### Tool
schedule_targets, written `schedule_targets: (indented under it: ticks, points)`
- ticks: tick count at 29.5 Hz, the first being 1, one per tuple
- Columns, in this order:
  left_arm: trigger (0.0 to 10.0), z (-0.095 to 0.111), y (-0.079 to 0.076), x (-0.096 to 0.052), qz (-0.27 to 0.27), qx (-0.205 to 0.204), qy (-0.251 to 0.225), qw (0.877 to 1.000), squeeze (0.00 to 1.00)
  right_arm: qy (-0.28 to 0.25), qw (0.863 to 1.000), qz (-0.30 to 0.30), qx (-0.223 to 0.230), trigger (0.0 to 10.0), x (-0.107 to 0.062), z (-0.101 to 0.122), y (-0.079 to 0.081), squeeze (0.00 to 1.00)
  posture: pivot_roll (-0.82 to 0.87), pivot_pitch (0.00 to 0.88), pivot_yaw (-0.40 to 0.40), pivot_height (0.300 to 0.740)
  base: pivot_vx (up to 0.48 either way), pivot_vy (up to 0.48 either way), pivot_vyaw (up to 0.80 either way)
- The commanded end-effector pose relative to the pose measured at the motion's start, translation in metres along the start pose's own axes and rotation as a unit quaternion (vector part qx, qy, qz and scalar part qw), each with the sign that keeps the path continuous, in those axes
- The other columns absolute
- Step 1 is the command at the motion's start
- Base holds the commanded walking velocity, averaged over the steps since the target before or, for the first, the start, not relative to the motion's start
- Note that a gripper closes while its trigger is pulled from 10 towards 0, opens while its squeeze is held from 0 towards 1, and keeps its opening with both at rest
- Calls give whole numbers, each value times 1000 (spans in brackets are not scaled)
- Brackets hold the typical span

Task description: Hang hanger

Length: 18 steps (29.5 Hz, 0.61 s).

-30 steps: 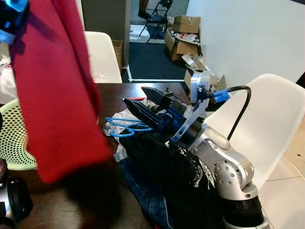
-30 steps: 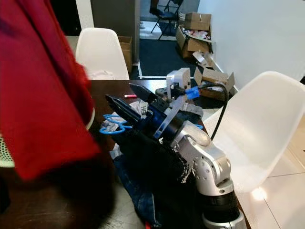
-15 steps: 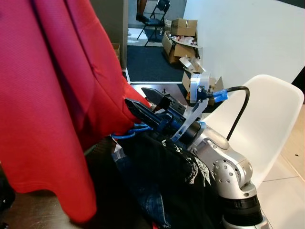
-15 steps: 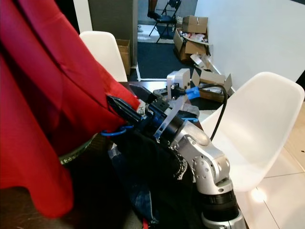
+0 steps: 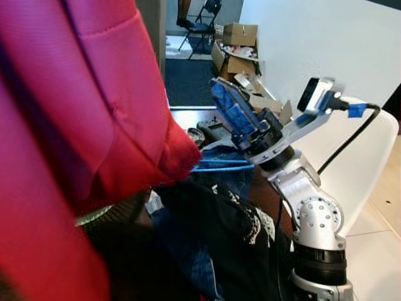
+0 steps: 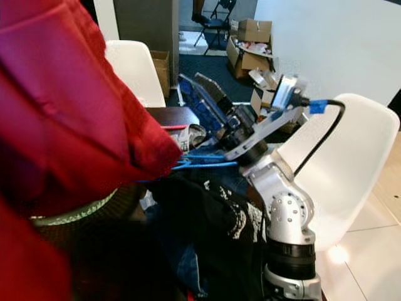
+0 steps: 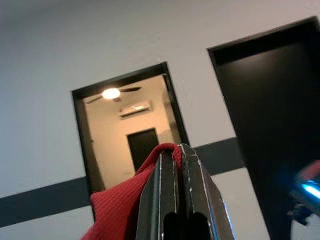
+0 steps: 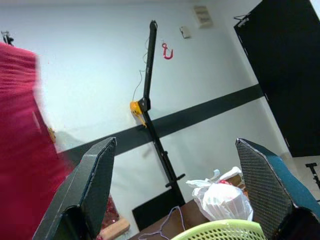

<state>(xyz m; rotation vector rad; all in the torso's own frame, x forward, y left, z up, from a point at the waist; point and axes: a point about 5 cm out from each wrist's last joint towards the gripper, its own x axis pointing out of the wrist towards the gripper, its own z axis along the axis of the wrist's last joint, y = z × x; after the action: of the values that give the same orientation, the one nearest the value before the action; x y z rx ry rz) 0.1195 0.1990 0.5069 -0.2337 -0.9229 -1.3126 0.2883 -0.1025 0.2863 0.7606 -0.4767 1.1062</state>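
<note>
A large red garment [image 5: 75, 125] hangs close in front of me and covers the left of the eye views. My left gripper [image 7: 178, 150] is shut on a fold of this red cloth [image 7: 125, 200], held high. A blue hanger [image 5: 216, 166] lies across the clothes pile, its left end hidden behind the garment. Just above it my right gripper [image 6: 193, 80] is raised with its fingers tilted up and back; the right wrist view shows the fingers [image 8: 95, 180] wide open with nothing between them.
A heap of black clothing [image 5: 219, 232] and jeans [image 5: 200, 269] covers the dark table [image 6: 166, 116] below the right arm. White chairs stand at the right [image 5: 369, 163] and behind the table [image 6: 135, 66]. A green basket [image 6: 69, 213] sits under the garment. Cardboard boxes [image 5: 238, 37] litter the floor beyond.
My right gripper has swung up from lying low over the hanger to pointing upward. The red garment has come closer and further right, hiding more of the table.
</note>
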Motion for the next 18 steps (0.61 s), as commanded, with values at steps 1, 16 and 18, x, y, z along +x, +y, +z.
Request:
schedule_targets:
  ticks: [1, 16, 18]
  points:
    - [0, 4, -3, 4, -9, -3, 7, 1000, 0, -11, 1000, 9, 1, 10000, 2, 4, 0, 0, 241, 46, -107, 740, 0, 0, 0]
    - [0, -89, 0, -115, 177, -97, 351, 914, 0, 41, 999, 10, -15, 10000, -1, -4, -2, 0, 236, 66, -106, 740, 0, 0, 0]
    - [0, -99, -4, -127, 196, -96, 394, 893, 0, 43, 999, 10, -17, 10000, -2, -4, -2, 0, 235, 67, -108, 740, 0, 0, 0]
